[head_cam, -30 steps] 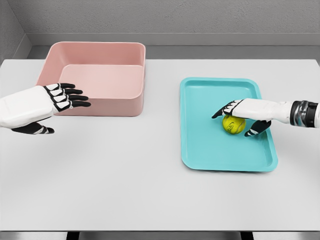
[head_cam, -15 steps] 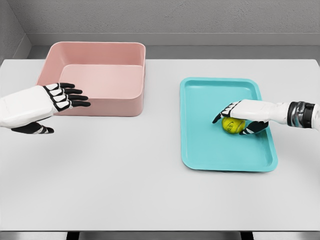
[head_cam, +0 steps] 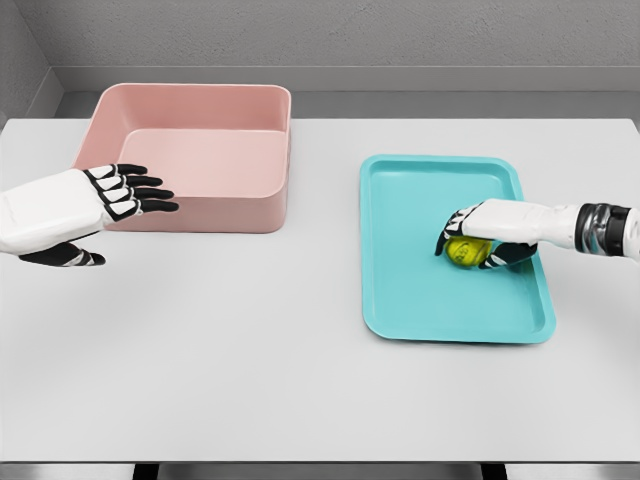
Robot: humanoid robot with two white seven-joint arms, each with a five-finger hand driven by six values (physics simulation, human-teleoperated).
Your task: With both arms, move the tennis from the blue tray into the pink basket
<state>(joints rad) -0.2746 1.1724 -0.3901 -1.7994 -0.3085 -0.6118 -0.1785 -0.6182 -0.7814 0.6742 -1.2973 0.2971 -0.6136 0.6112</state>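
The right hand (head_cam: 487,236) curls around the ball (head_cam: 465,251) on the tray (head_cam: 400,290) (near its middle). The left hand (head_cam: 95,200), fingers spread, hovers beside the basket (head_cam: 215,215).

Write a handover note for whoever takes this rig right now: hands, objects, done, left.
Right hand: fingers curled around the tennis ball, which sits on the blue tray; not lifted.
Left hand: open, holding nothing, hovering in front of the pink basket.
Done: right hand has reached and closed on the ball.
Left: lift the ball, probably pass it to the left hand, drop it into the basket.
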